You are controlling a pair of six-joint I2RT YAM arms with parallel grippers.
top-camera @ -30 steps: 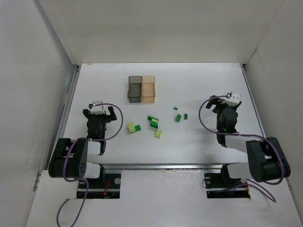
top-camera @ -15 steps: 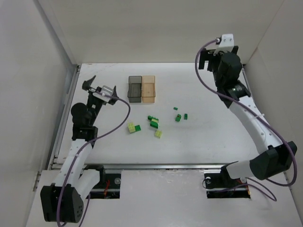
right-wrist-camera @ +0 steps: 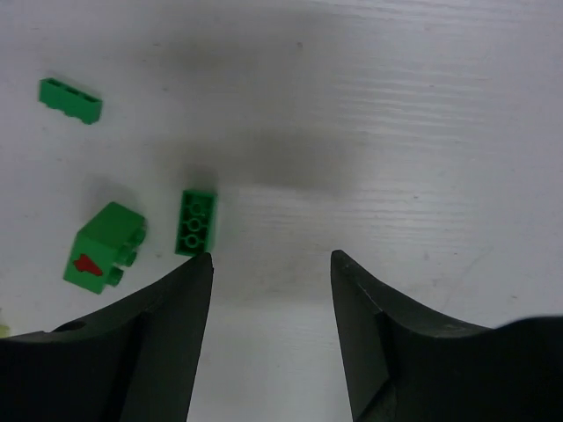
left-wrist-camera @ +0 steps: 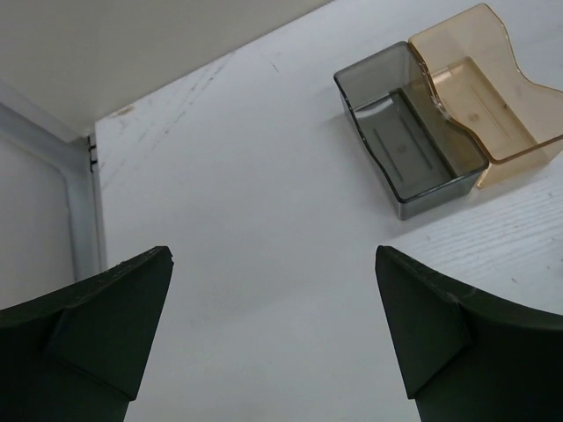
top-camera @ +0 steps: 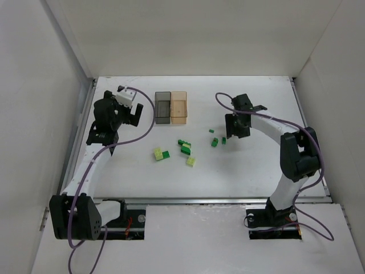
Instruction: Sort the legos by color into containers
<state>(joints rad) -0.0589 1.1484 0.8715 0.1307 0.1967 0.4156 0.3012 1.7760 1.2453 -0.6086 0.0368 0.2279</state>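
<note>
While both arms are reaching out over the white table [top-camera: 256, 171], the left gripper [left-wrist-camera: 273, 257] is hanging with its fingers spread wide and gripping nothing, just left of the two bins. The right gripper [right-wrist-camera: 273, 257] is likewise standing spread and empty, close over the table right of centre. The smoky grey bin [left-wrist-camera: 409, 145] and amber bin [left-wrist-camera: 479, 97] are sitting side by side toward the far edge, long walls touching, grey on the left. All bricks are lying loose on the table, nearer than the bins. Three dark green ones are lying by the right gripper: a studded brick [right-wrist-camera: 195, 221] just beside one fingertip, a chunkier brick [right-wrist-camera: 104, 244] next to it, and a long brick [right-wrist-camera: 70, 99] farther off. A mixed cluster is lying at centre: dark green bricks [top-camera: 185, 146], a pale yellow-green brick [top-camera: 191, 161], and another pale brick [top-camera: 158, 153] touching a green brick [top-camera: 166, 154].
</note>
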